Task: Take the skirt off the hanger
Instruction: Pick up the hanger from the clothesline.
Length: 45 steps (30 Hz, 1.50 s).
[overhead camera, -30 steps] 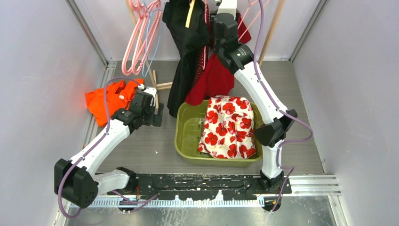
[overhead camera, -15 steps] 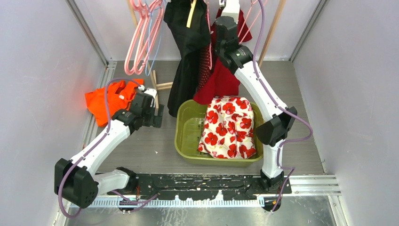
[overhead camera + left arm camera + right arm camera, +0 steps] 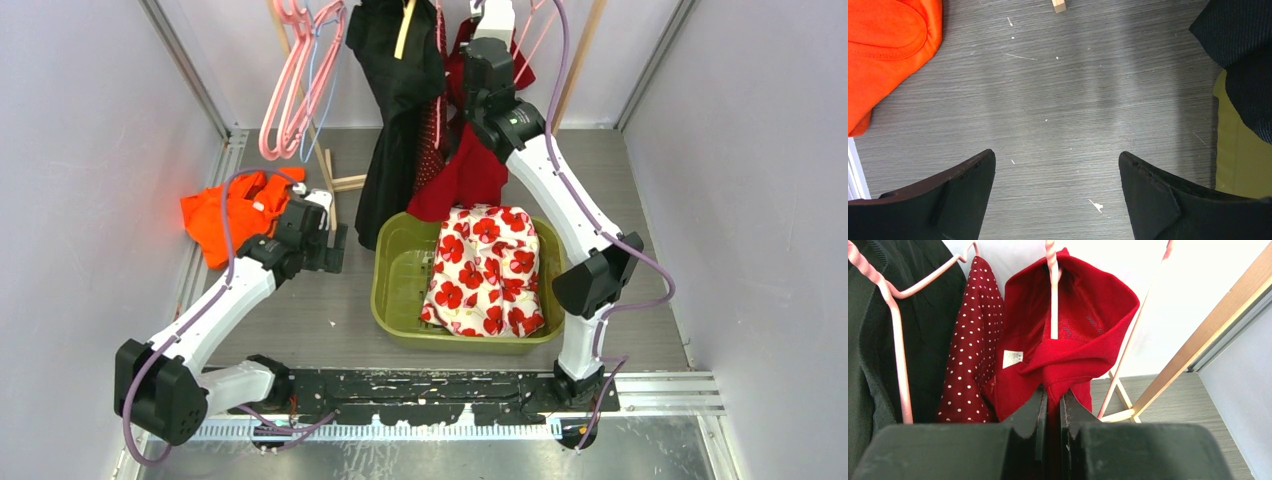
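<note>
Right wrist view shows the right end effector (image 3: 1053,400) with its two black fingers drawn almost together, a fold of the red fabric skirt (image 3: 1083,315) pinched between them. The skirt hangs at the far side of the scene on the thin pink wire hanger (image 3: 1051,300), beside a dark red polka-dot garment (image 3: 970,340). A second ago those fingers stood about half apart. They have since closed on the cloth, and in the top view the right arm has shifted slightly to the right and down the picture, with the skirt's lower edge still hanging at the far rim of the olive-green plastic basin (image 3: 395,290). That suggests the grasp is made. What is left is to pull the waistband off the hanger, on which the skirt is still threaded. The left end effector (image 3: 1056,154) hovers wide apart and empty over the grey wood-grain desk (image 3: 1058,100), near the crumpled orange garment (image 3: 888,50) at the left.
</note>
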Each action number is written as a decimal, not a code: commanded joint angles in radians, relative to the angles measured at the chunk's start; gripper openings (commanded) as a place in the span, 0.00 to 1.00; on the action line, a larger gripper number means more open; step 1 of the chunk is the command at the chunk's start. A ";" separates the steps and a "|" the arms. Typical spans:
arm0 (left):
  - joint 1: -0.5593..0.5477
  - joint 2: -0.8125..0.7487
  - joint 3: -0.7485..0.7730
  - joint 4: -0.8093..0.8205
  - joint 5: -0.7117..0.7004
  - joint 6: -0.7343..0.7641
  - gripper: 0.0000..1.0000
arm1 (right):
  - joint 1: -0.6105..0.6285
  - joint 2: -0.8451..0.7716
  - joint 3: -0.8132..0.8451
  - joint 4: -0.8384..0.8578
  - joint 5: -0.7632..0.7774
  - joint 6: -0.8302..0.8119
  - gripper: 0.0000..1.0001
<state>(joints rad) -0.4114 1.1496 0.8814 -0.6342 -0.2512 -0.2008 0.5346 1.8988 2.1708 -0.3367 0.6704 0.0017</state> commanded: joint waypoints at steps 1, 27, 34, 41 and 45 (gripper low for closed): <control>-0.003 -0.034 0.000 0.047 -0.009 0.006 0.92 | 0.003 -0.107 0.009 0.153 -0.044 -0.043 0.01; -0.003 -0.046 -0.003 0.053 -0.026 0.011 0.93 | 0.022 -0.138 0.018 0.402 -0.041 -0.224 0.01; -0.003 -0.024 -0.003 0.057 -0.015 0.009 0.92 | 0.031 -0.213 -0.194 0.572 -0.083 -0.410 0.01; -0.003 -0.025 -0.005 0.056 -0.015 0.012 0.92 | 0.039 -0.103 -0.303 0.830 -0.039 -0.941 0.01; -0.003 -0.027 -0.005 0.057 -0.018 0.012 0.92 | 0.031 0.047 -0.340 1.087 -0.050 -1.202 0.01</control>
<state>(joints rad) -0.4114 1.1294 0.8776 -0.6205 -0.2611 -0.2005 0.5678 1.8450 1.8366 0.3122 0.6445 -0.8494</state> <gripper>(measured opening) 0.925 0.147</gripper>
